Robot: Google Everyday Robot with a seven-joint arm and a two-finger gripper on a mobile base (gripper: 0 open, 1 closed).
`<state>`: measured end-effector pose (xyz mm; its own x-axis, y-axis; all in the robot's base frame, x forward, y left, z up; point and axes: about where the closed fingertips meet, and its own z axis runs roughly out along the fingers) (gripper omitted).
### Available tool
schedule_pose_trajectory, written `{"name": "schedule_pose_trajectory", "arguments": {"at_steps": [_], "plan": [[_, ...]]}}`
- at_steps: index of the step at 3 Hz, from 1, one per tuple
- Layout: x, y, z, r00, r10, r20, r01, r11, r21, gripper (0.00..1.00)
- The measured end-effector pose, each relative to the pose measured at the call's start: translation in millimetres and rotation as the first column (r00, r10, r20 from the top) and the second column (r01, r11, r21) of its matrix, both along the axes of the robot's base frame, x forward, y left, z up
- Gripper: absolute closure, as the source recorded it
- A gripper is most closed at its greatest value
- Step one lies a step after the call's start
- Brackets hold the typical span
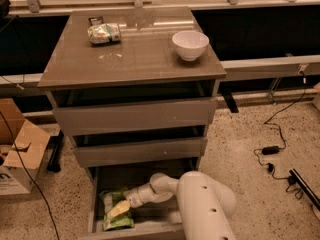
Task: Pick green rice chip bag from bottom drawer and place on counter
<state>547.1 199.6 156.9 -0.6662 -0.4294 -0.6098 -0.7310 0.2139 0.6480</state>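
Note:
The bottom drawer [94, 210] is pulled open under two shallower drawers. The lime-green rice chip bag [115, 223] lies at the left of the drawer floor. My white arm reaches down into the drawer from the right, and my gripper [119, 210] is over the middle of the bag, touching or just above it. The gripper's tip hides part of the bag. The counter [135, 64] is the glossy grey-brown top of the cabinet.
On the counter stand a white bowl [190, 44] at the back right and a pale rolled packet [104, 33] at the back left. A cardboard box [20, 154] sits on the floor at the left. Cables and a power brick [270, 149] lie on the floor at the right.

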Motion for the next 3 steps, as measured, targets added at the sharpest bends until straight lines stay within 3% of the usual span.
{"name": "schedule_pose_trajectory", "arguments": {"at_steps": [3], "plan": [[-1.5, 9.2, -0.5, 0.9998, 0.017, -0.006, -0.017, 1.000, -0.016, 0.73]]}}
